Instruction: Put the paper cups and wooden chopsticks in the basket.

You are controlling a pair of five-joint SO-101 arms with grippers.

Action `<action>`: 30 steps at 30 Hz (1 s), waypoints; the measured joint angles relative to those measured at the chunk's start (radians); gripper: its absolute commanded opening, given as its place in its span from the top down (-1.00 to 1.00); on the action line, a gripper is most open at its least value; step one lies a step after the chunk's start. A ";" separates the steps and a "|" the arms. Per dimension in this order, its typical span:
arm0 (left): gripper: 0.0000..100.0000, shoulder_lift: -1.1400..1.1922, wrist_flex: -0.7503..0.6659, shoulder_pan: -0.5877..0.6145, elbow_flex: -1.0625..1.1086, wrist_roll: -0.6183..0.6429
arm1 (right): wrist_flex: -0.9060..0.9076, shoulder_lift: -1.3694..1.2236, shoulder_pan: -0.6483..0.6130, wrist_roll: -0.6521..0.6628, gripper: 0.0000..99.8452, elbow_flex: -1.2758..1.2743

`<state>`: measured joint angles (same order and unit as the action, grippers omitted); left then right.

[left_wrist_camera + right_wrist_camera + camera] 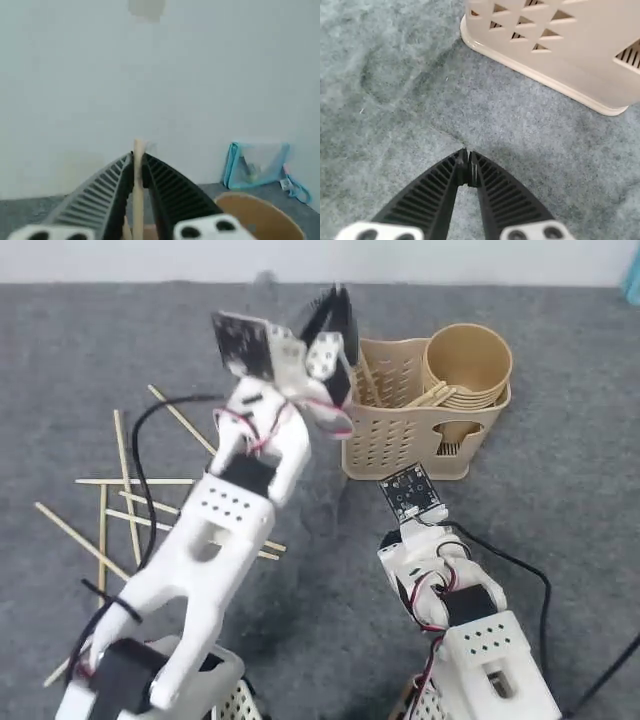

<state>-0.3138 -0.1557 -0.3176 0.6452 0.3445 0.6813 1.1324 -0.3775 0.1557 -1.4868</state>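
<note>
closest to the lens in the left wrist view, the left gripper [137, 159] has its two ribbed black fingers [170, 195] pressed together on a wooden chopstick [136, 200]. the stick stands upright between them, its tip poking just past the fingertips. a pale wall lies behind, and a light blue bag [257, 165] sits on the floor against it. from the high view the left gripper [335, 302] is raised at the left edge of the basket [400, 445], a beige perforated one standing on the grey carpet [560, 490]. the paper cups [467, 360] are nested in a stack inside the basket's right compartment, and a few more sticks [437, 394] lean inside the basket beside them. loose chopsticks [125, 490] lie scattered on the carpet on the left side of the high view, beside and partly under the left arm, well apart from the basket. the right gripper [468, 161] hangs low over the carpet near the basket's lower wall, its fingers closed tip to tip with nothing between them.
</note>
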 measured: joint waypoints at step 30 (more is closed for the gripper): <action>0.63 -0.775 0.709 0.229 0.166 0.000 | 0.000 0.000 0.000 0.000 0.98 0.000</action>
<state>-1.0886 0.5531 -0.0890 0.8109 0.3445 0.6813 1.1324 -0.3775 0.1557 -1.4868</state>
